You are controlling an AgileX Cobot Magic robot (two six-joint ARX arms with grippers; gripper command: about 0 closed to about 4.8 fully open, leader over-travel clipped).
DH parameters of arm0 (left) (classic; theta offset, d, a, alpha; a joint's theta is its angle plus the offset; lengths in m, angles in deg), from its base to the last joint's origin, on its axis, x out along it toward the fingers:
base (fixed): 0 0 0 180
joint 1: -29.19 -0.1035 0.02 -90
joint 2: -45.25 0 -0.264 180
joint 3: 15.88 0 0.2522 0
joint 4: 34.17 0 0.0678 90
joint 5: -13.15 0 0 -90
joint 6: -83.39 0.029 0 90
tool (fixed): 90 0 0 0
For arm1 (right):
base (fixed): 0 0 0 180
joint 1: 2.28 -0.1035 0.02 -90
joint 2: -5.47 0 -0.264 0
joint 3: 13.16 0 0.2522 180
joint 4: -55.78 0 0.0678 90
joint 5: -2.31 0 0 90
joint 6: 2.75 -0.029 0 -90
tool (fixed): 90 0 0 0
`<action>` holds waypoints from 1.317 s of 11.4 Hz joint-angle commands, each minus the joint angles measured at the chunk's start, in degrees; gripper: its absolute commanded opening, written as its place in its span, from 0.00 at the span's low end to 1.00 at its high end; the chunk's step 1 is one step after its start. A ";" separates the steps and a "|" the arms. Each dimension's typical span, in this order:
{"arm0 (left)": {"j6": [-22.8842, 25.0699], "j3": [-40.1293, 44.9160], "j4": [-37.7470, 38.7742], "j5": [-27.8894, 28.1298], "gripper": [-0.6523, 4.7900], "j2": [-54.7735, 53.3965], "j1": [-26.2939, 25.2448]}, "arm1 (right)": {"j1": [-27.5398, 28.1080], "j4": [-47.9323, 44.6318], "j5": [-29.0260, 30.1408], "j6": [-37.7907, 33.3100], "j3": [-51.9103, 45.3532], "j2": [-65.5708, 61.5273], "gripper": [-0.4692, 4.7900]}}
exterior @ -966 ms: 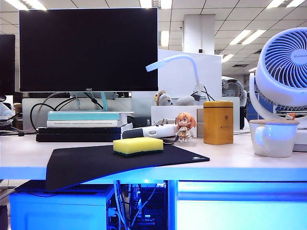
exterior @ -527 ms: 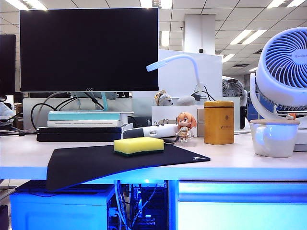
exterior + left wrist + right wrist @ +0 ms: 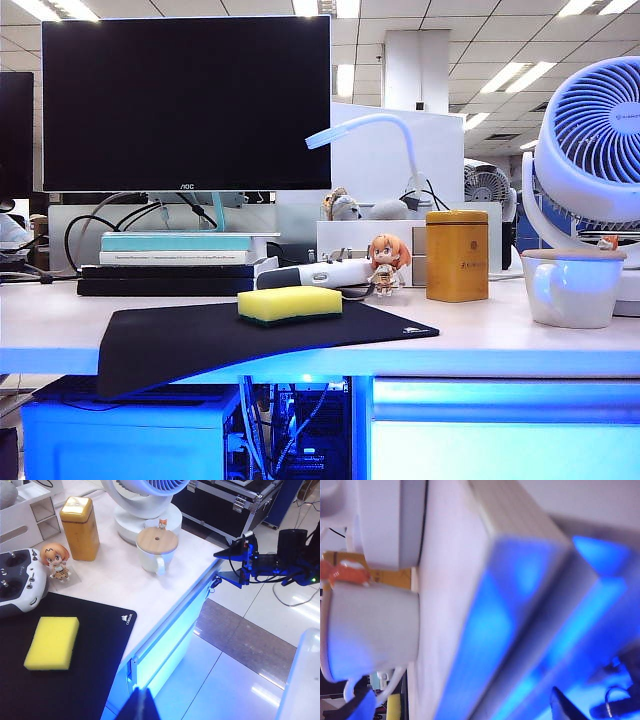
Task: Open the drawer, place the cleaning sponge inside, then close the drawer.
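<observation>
The cleaning sponge, a yellow block, lies flat on the black mat near the desk's front edge; it also shows in the left wrist view. The drawer, a pale blue-lit flat front, sits shut under the desk's right half. My left gripper hovers in front of the desk, shut on nothing. My right gripper hangs open off the desk's right end, level with the desk's front edge. In the blurred right wrist view the right gripper is close to the drawer. Neither gripper appears in the exterior view.
A white mug with a wooden lid, a golden tin, a figurine and a white fan stand on the right half. A monitor and books are behind. A computer tower sits below.
</observation>
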 commanded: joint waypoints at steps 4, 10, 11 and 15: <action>0.00 -0.31 -0.37 -0.20 0.11 0.07 0.02 | -3.10 3.48 3.30 1.38 5.44 -2.73 1.00; 0.00 -0.31 -0.26 -0.22 0.11 0.07 0.02 | -5.68 -2.21 6.10 1.79 7.56 -3.45 1.00; 0.00 -0.31 -0.26 -0.22 0.11 0.07 0.02 | -5.68 -2.19 6.29 1.77 7.56 -3.45 1.00; 0.00 -0.31 -0.24 -0.22 0.11 0.07 0.02 | -5.62 -3.89 7.54 1.53 7.52 -3.43 1.00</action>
